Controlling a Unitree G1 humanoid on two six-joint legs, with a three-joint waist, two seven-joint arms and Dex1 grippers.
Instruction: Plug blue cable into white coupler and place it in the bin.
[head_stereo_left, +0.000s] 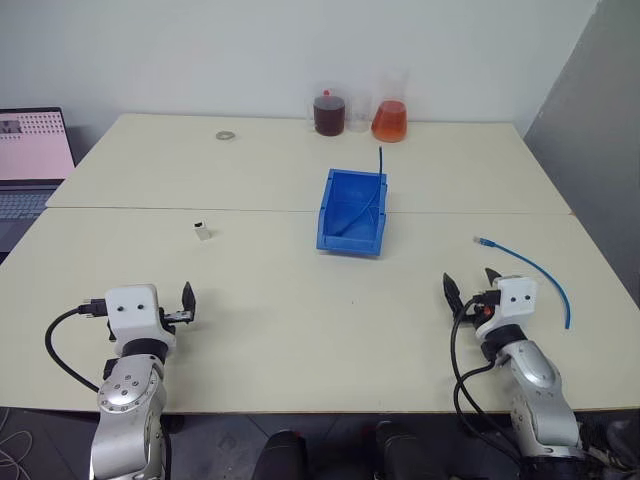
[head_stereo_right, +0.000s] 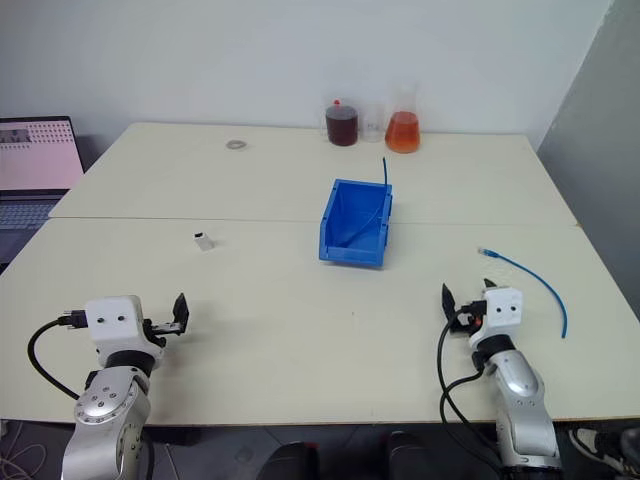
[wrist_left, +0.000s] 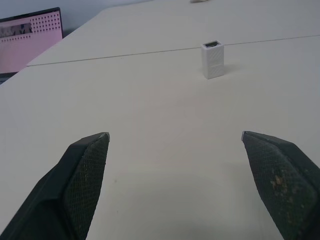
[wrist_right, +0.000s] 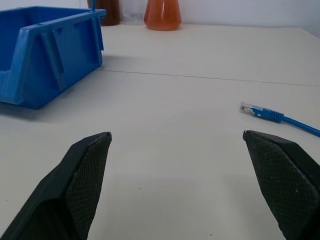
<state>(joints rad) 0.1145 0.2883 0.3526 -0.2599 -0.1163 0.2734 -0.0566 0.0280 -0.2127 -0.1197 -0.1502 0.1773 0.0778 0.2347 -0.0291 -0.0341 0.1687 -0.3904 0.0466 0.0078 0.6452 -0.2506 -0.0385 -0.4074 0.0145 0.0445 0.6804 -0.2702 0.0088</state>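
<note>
Bin (head_stereo_left: 352, 212), mid-table: holds another thin blue cable (head_stereo_left: 378, 185) (end poking over rear wall). Blue cable (head_stereo_left: 530, 268) lies near right gripper (head_stereo_left: 470, 284); white coupler (head_stereo_left: 203, 232) ahead of left gripper (wrist_left: 175, 137). Both grippers' fingers apart, empty.

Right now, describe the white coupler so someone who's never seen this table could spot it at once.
Start at the blue bin mid-table, then look toward the laptop side. The white coupler stands alone on bare tabletop, ahead of the left gripper. It is the only tiny white block, with a dark opening on top.
</note>
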